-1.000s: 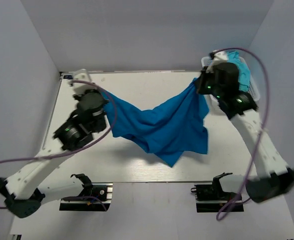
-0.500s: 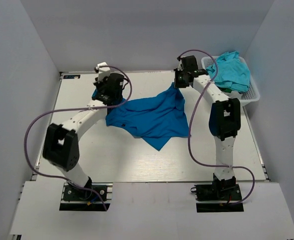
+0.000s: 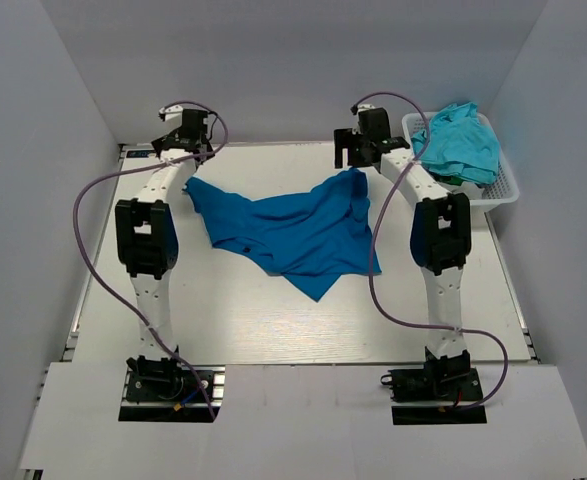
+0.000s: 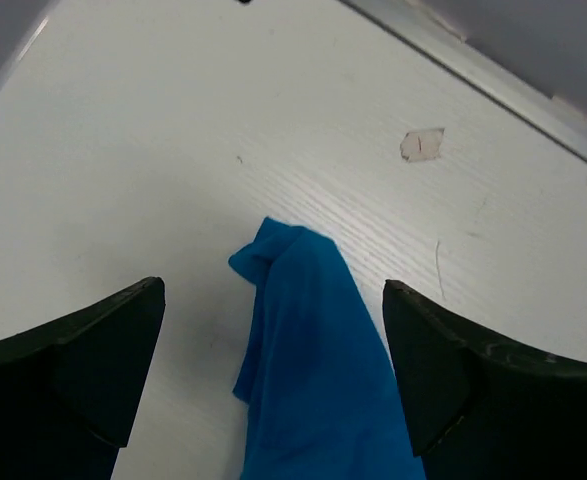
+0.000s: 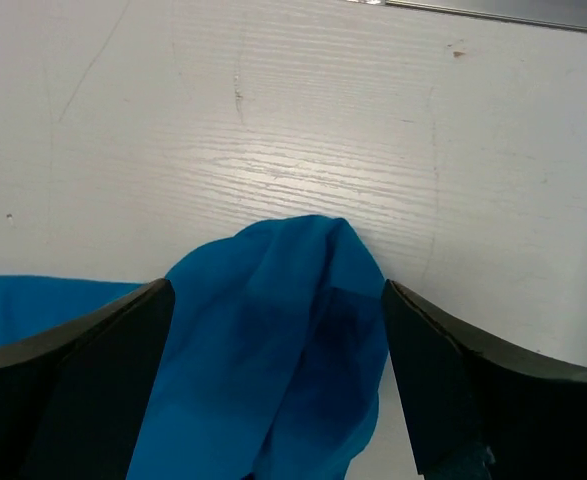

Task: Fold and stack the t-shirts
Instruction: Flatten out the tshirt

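Royal blue cotton, soft and creased, is seen lying on the white wood-grained worktop [image 3: 223, 320]. This t-shirt [image 3: 293, 235] is spread between the two arms, with one pointed corner toward the near edge and its two far corners drawn out to left and right. It is judged to be light, limp and not slippery, so it will probably sag and bunch when lifted. It is best taken at the corners or shoulder seams, with a pinch of cloth only, and kept under light tension between both arms. Farther back, the left claw [image 4: 273, 300] is held open over the worktop. Its dark fingers stand apart on either side of the narrow, twisted left corner, which is not gripped. The right claw [image 5: 278, 295] is open likewise, and the rounded, folded right corner lies between its fingers without being clamped. At the far right, the turquoise t-shirts [image 3: 463, 140] are heaped in a white lattice basket [image 3: 508, 190], not yet folded.
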Action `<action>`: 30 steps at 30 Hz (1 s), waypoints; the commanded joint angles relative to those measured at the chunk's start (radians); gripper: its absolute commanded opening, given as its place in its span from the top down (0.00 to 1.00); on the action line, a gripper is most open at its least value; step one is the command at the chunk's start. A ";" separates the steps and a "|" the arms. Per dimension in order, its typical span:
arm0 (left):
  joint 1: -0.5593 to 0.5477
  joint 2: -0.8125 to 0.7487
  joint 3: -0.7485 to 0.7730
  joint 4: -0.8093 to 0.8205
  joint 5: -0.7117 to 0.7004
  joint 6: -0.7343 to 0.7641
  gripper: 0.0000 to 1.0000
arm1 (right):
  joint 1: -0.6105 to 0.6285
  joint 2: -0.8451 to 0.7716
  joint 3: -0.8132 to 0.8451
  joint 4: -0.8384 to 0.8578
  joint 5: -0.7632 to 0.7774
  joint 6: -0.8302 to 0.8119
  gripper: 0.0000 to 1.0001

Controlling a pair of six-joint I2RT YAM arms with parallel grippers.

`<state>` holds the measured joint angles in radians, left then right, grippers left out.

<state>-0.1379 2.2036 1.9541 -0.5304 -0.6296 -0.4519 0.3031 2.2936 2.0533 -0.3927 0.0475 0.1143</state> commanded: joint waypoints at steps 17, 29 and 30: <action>0.020 -0.512 -0.696 -0.005 0.588 -0.076 0.00 | 0.327 -0.684 -0.748 -0.017 -0.212 -0.076 0.10; 0.020 -0.332 -0.669 0.038 0.751 -0.085 0.21 | 0.562 -0.413 -0.564 -0.051 -0.021 -0.056 0.29; 0.020 -0.332 -0.679 0.038 0.739 -0.085 0.24 | 0.574 -0.399 -0.538 -0.048 -0.037 -0.056 0.29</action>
<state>-0.1200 1.8931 1.2636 -0.4957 0.0780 -0.5327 0.8478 1.8565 1.4387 -0.4435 -0.0280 0.0456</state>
